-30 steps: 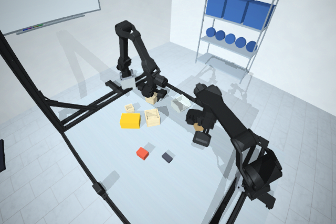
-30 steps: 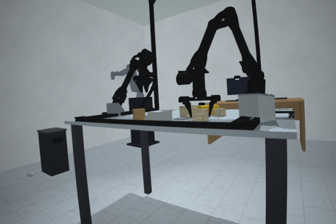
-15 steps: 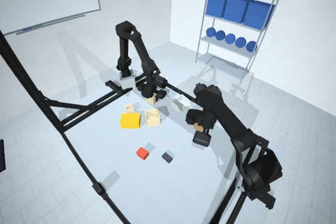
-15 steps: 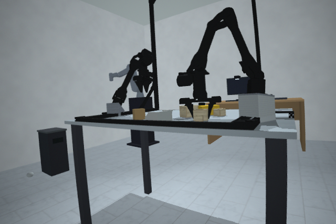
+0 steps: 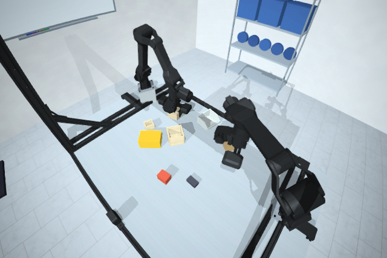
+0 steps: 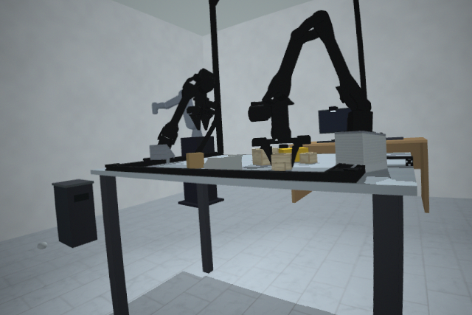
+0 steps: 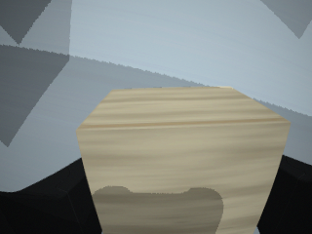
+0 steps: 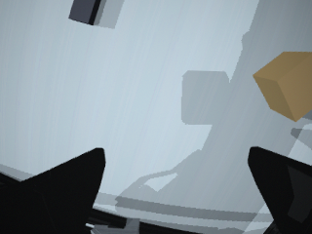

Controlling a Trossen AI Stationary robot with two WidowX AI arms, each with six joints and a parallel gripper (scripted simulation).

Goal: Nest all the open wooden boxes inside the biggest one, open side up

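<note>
The left gripper (image 5: 175, 111) (image 6: 282, 163) (image 7: 173, 146) is closed on a wooden box (image 5: 173, 115) (image 6: 281, 161) (image 7: 180, 156) (the right gripper (image 5: 227, 147) (image 6: 200, 127) (image 8: 178, 156) stands open above the desk (image 5: 140, 167) (image 6: 248, 181)).

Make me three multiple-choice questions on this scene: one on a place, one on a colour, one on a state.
1. Where is the left gripper?
A. At a wooden box
B. Over the dark block
C. Over the red block

2. What colour is the large block near the wooden boxes?
A. Green
B. Yellow
C. White

3. How is the right gripper?
A. Shut, empty
B. Shut on a block
C. Open

1: A, its wrist view shows a wooden box between the fingers.
2: B, the top view shows its yellow top.
3: C, its wrist view shows fingers wide apart, nothing between.
</note>
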